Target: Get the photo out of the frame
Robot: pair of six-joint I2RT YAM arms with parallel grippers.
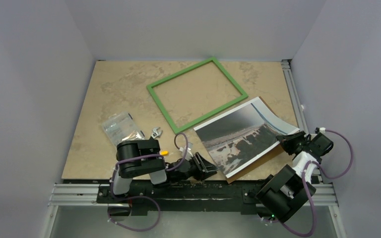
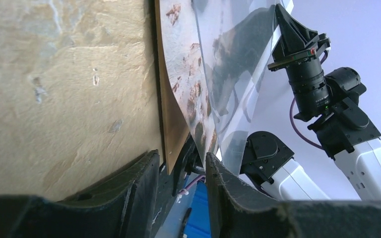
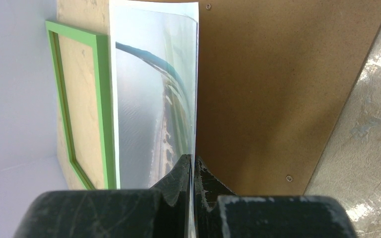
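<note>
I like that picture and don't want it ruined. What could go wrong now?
1. The right end effector pinches only the edge of the photo, which curls upward. It might crease or slip out.
2. The left end effector sits open at a corner of the brown board without clamping it, so the board might slide along with the photo.

One frame (image 1: 161, 108); right of it one photo (image 1: 238, 134), one backing board (image 1: 258, 161). Left of it one plastic bag (image 1: 120, 127), one metal tool (image 1: 157, 132). Two grippers: left gripper (image 1: 212, 172), right gripper (image 1: 282, 139).
</note>
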